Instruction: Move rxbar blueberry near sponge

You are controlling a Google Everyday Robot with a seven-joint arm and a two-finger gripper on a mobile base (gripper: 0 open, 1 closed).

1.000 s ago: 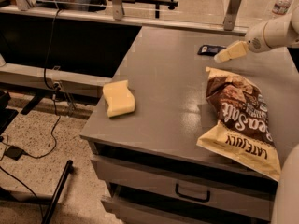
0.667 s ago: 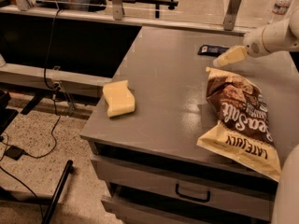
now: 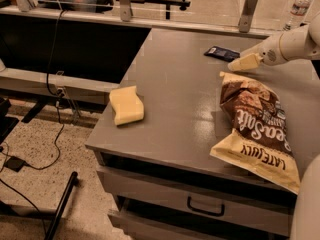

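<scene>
Cream-coloured and wedge-shaped, the gripper (image 3: 238,65) sits low over the far right part of the grey table (image 3: 180,84), at the end of a white arm (image 3: 296,42) that reaches in from the right edge of the view. Whether the gripper is parted or closed cannot be told from this angle, and it grasps nothing that can be made out. Just beyond its tip and slightly to its left lies the rxbar blueberry (image 3: 222,53), a small flat dark navy wrapper with a white patch at its left end, flat on the table near the back edge. The bar and the gripper are very close, but it is not clear whether they touch. Directly below the gripper, on the side nearer the camera, lies a large brown and cream chip bag (image 3: 257,129). Its top edge is just under the gripper's tip, and its cream bottom end hangs over the table's front right corner. Well away from the gripper, far to its left and nearer the front of the table, rests the sponge (image 3: 126,105), a thick, slightly curved pale yellow block close to the table's left edge, far apart from the bar. Behind the gripper, past the table's back edge and up at the right, stands a clear water bottle (image 3: 300,4). Under the table top, below the chip bag, is a drawer with a dark handle (image 3: 205,207).
</scene>
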